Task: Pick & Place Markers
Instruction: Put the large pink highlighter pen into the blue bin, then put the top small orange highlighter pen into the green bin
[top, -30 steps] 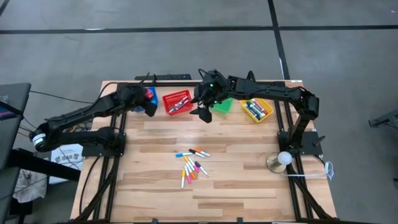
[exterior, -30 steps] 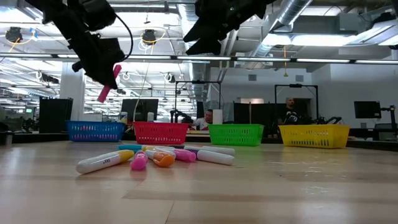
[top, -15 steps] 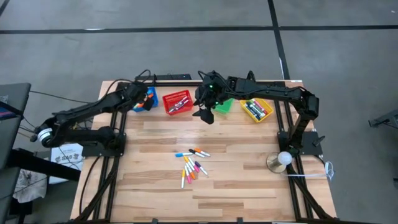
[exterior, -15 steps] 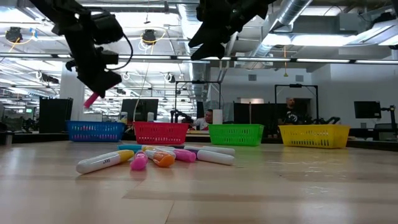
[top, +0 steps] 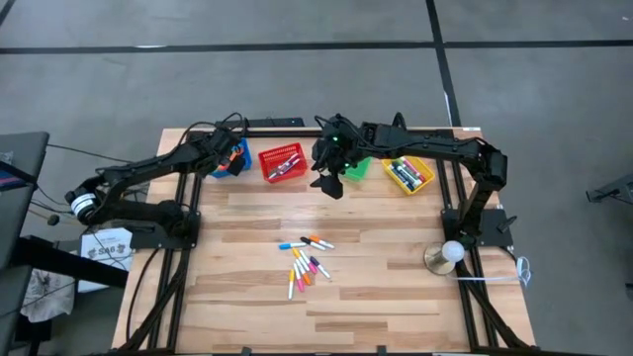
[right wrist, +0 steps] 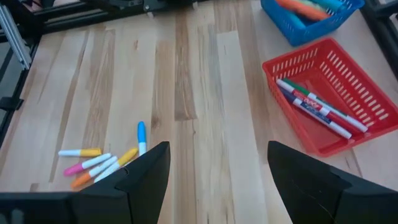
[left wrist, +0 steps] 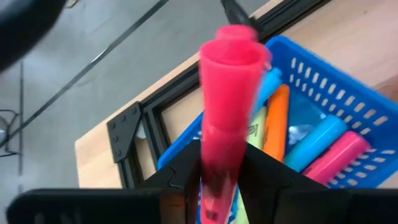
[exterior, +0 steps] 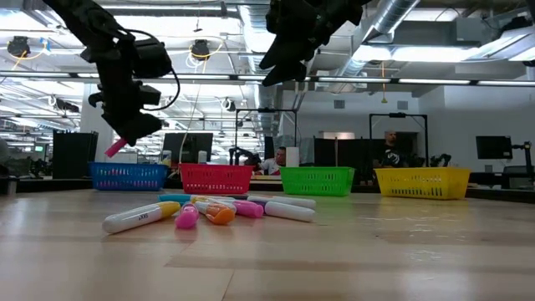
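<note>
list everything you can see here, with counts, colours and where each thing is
blue basket: one, back left, several markers inside
red basket: one, right of the blue one, a few markers inside
green basket: one, partly under the right arm
yellow basket: one, back right, markers inside
loose markers: about a dozen, mixed colours, table middle
pink marker: one, between the left hand's fingers
round metal object: one, right table edge
left hand: over the blue basket
right hand: open, raised above the table, empty
</note>
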